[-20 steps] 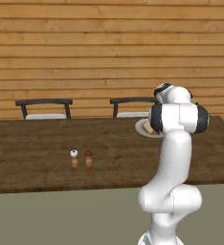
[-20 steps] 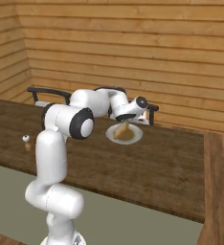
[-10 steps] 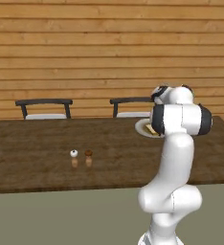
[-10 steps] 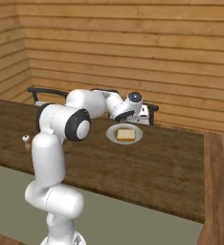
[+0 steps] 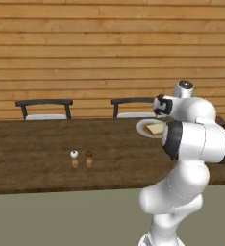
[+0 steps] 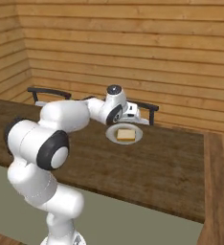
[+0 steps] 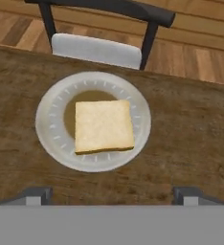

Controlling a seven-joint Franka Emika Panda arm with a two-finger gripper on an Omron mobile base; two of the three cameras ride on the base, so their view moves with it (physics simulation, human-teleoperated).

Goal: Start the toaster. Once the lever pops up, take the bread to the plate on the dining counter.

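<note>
The bread (image 7: 103, 125), a pale tan square slice, lies flat in the middle of the round off-white plate (image 7: 47, 119) on the dark wood dining counter (image 7: 190, 124). My gripper (image 7: 111, 195) hangs above the plate's near rim. It is open, its two fingertips (image 7: 35, 193) are far apart, and nothing is between them. From the right base view the gripper (image 6: 133, 116) hovers just behind and above the plate (image 6: 112, 136), with the bread (image 6: 126, 134) free of it. In the left base view the plate (image 5: 144, 127) and bread (image 5: 156, 129) sit beside my arm's upper links.
Two small shakers, one white (image 5: 74, 154) and one brown (image 5: 89, 153), stand on the counter (image 5: 32, 144) to the left. Two dark chairs (image 5: 43, 108) (image 5: 131, 106) sit behind the counter, one just past the plate (image 7: 97, 48). A wooden plank wall closes the back.
The hand has risen and drawn back from over the plate. The bread, covered a second ago, now lies uncovered on the plate. The jaws stay wide.
</note>
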